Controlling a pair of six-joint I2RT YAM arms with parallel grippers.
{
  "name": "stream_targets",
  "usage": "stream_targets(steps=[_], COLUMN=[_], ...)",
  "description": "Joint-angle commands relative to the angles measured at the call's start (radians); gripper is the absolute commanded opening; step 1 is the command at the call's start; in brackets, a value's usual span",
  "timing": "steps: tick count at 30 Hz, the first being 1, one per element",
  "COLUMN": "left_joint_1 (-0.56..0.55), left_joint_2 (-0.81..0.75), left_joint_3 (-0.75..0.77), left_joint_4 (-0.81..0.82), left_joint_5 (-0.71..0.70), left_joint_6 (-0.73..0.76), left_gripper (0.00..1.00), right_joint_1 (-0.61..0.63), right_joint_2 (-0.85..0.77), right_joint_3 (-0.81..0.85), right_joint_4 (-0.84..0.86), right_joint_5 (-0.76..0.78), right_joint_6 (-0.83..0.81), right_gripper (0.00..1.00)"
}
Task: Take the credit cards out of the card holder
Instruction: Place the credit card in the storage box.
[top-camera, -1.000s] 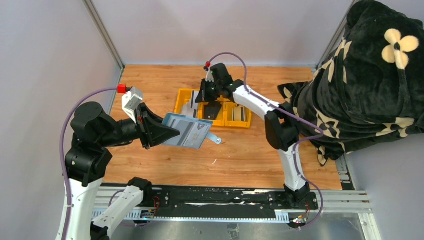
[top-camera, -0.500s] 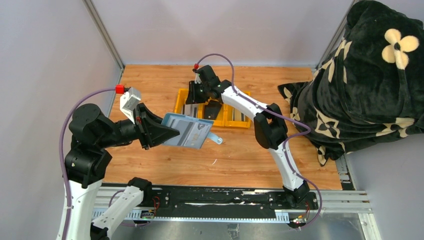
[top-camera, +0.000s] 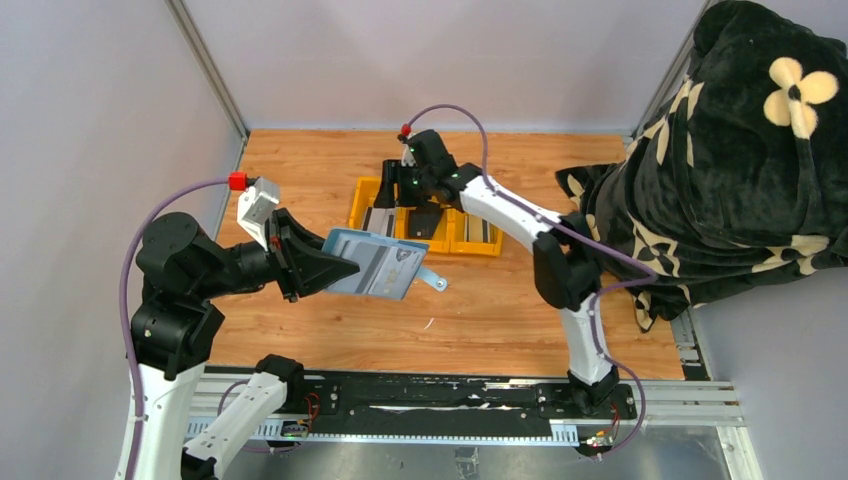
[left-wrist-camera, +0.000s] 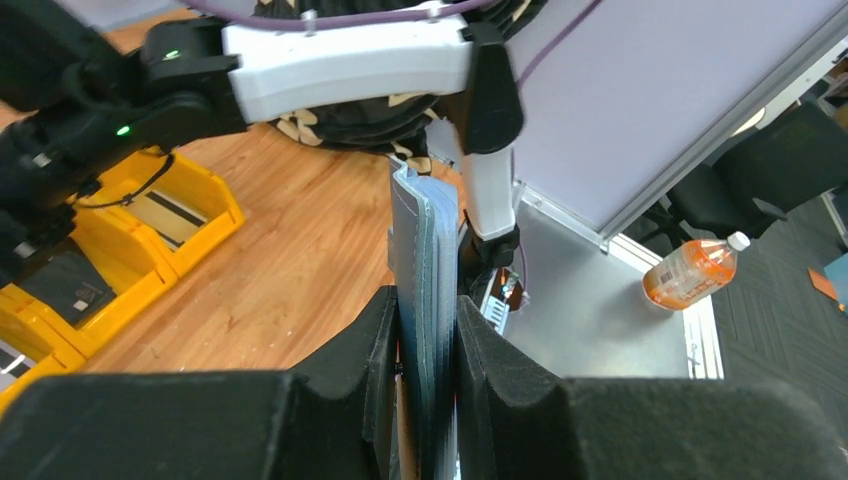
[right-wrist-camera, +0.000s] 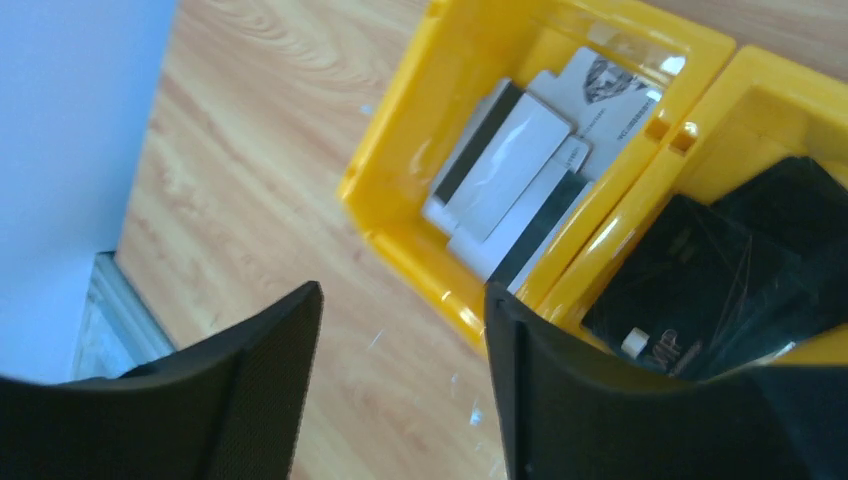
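My left gripper (top-camera: 335, 268) is shut on the blue-grey card holder (top-camera: 378, 264), holding it above the wooden table's left middle. In the left wrist view the card holder (left-wrist-camera: 420, 230) stands edge-on between the left gripper's (left-wrist-camera: 425, 310) jaws. My right gripper (top-camera: 402, 190) hovers open over the left end of the yellow tray (top-camera: 353, 215). In the right wrist view the right gripper (right-wrist-camera: 402, 300) has nothing between its jaws. Several white credit cards (right-wrist-camera: 505, 170), some with black stripes, lie in the left compartment of the tray (right-wrist-camera: 415, 265).
A black folded pouch (right-wrist-camera: 720, 270) fills the tray's middle compartment. A black flowered blanket (top-camera: 740, 150) is heaped at the table's right edge. Grey walls close the left and far sides. The left wrist view shows an orange bottle (left-wrist-camera: 700, 272) beyond the table.
My right gripper has opened from shut while shifting a little left and back over the tray's left compartment. The left arm has kept the card holder still.
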Motion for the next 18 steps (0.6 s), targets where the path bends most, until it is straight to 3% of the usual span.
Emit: stream_targets(steps=[1,6,9,12,18], left_joint_1=[-0.006,-0.006,-0.005,-0.005,-0.006], left_joint_2=[-0.017,-0.038,-0.032,-0.007,0.021], left_joint_3=[-0.005,-0.022,-0.021,-0.006,0.014], left_joint_4=[0.08,0.163,0.197,0.242,0.299], left_joint_5=[-0.003,-0.027,-0.04,-0.061,-0.133], left_joint_6=[-0.032,-0.088,-0.118,-0.156,-0.167], left_gripper=[0.0,0.0,0.0,0.0,0.0], right_joint_1=[0.001,-0.049,-0.083,-0.092,-0.09], right_joint_2=[-0.31,-0.644,-0.85,-1.062,-1.286], right_joint_3=[-0.18,-0.568,-0.846,-1.133,-1.346], right_joint_4=[0.185,0.496,0.756,1.127,1.282], right_joint_5=[-0.074,-0.164,-0.163,-0.063,-0.036], right_joint_6=[0.034,0.187,0.298,0.408,0.486], right_gripper=[0.73,0.79,0.8,0.81,0.84])
